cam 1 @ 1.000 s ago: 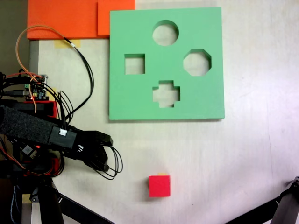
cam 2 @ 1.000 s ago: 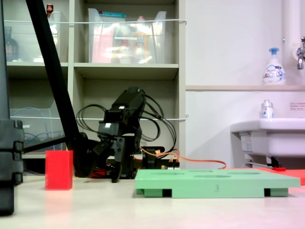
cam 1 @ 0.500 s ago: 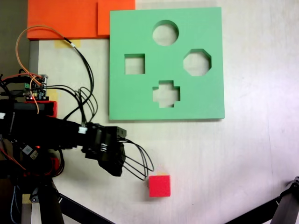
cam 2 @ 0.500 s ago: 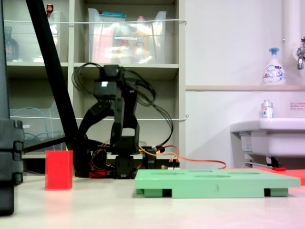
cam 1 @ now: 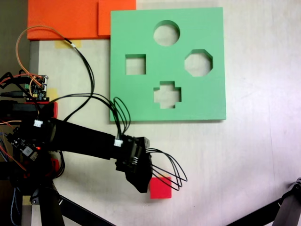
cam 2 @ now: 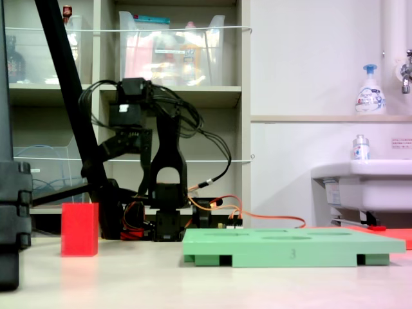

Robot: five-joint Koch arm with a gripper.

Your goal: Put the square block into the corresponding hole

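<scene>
Robot hand (cam 1: pixel 144 184), jaw state unclear, hangs over the red square block's (cam 1: pixel 162 188) left edge; an off-centre descent could knock it aside.

Hand (cam 1: pixel 143 184) overlapping square block (cam 1: pixel 162 189)

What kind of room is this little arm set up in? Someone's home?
More likely a workroom or lab, though I can't be sure: shelves with plastic bins stand behind the arm, a wall sink with a soap bottle sits to the right, and a bare circuit board with loose wires lies on the table.
</scene>
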